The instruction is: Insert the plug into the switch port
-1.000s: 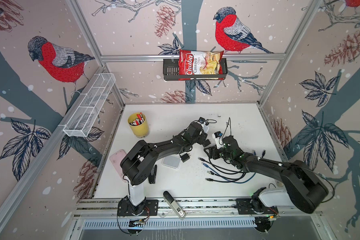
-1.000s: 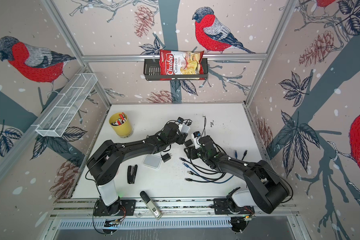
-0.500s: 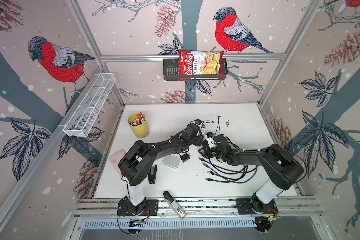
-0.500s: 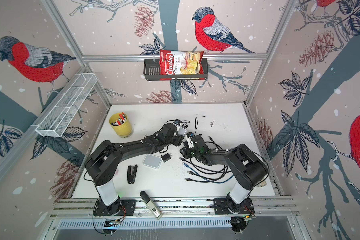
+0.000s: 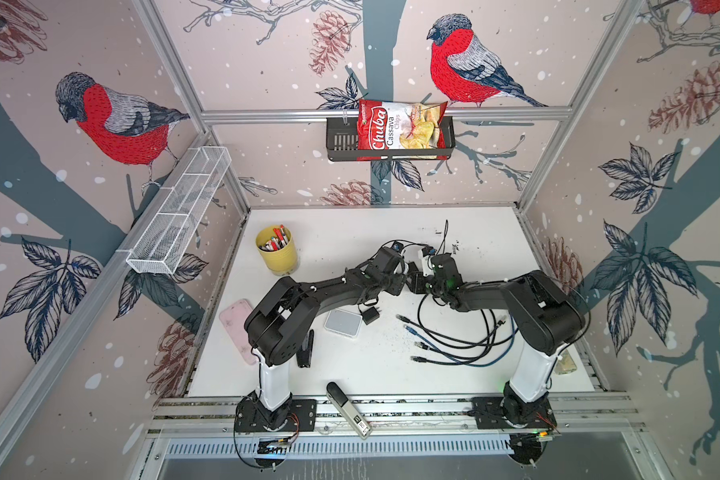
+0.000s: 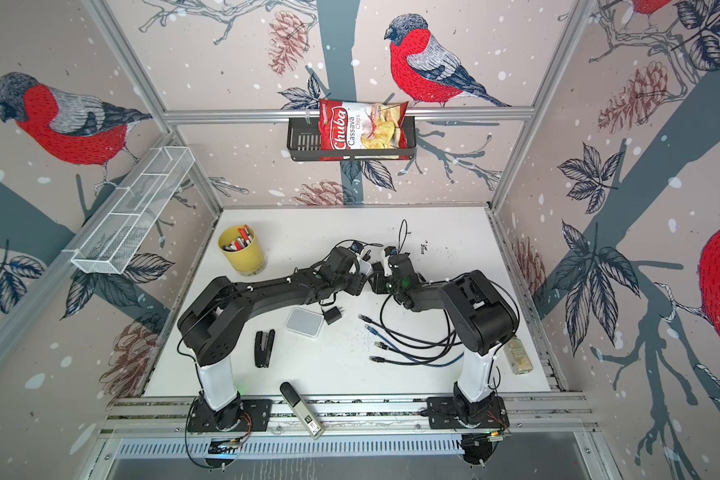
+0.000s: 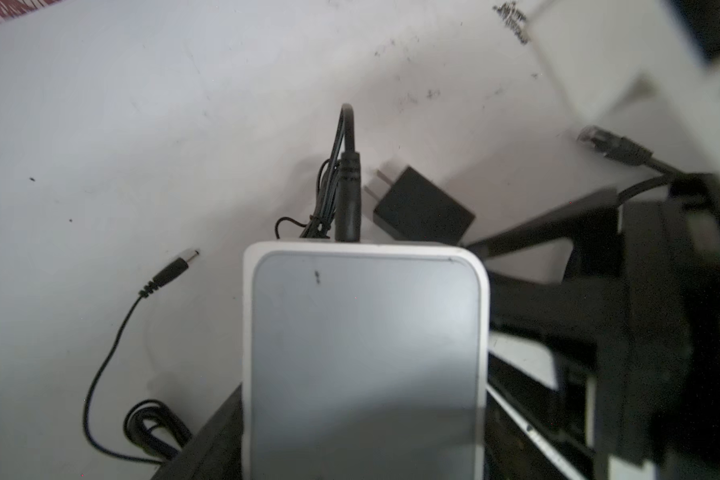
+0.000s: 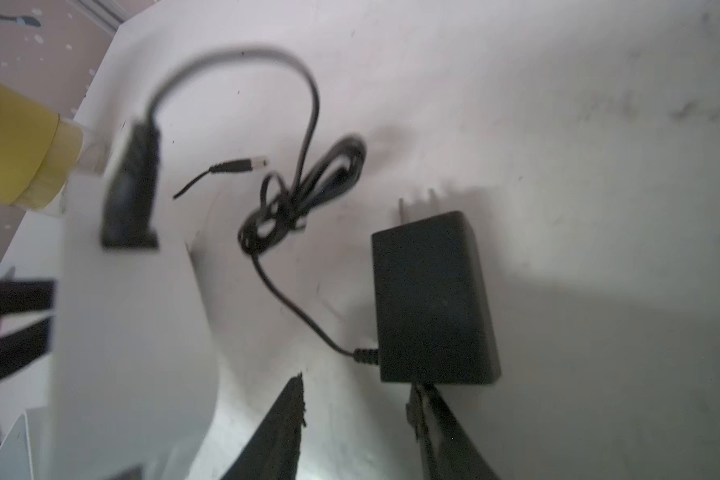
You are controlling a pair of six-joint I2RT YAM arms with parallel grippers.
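Observation:
My left gripper (image 7: 362, 419) is shut on the switch (image 7: 366, 353), a flat box with a grey top and a white rim. Its jaws press both sides. A thick black plug (image 7: 348, 199) with a ribbed collar stands end-on against the switch's far edge; I cannot tell how deep it sits. A thin plug (image 7: 186, 258) (image 8: 250, 163) lies loose on the table. My right gripper (image 8: 356, 384) is open over bare table, one fingertip (image 8: 418, 395) at the near end of the black adapter (image 8: 433, 291). In both top views the left gripper (image 5: 400, 280) (image 6: 356, 283) and right gripper (image 5: 420, 283) (image 6: 377, 283) meet at mid-table and partly cover the switch.
Under the left forearm lie a similar white box (image 5: 341, 322) and a black adapter (image 5: 369, 314). Network cables (image 5: 454, 336) sprawl at the front right. A yellow pen cup (image 5: 276, 249) stands at the back left. A stapler (image 5: 305, 349) and a pink phone (image 5: 238, 328) lie at the front left.
The right arm has lowered its gripper and moved it towards the back, close to the left gripper, with its jaws narrower than before. The left arm has hardly moved.

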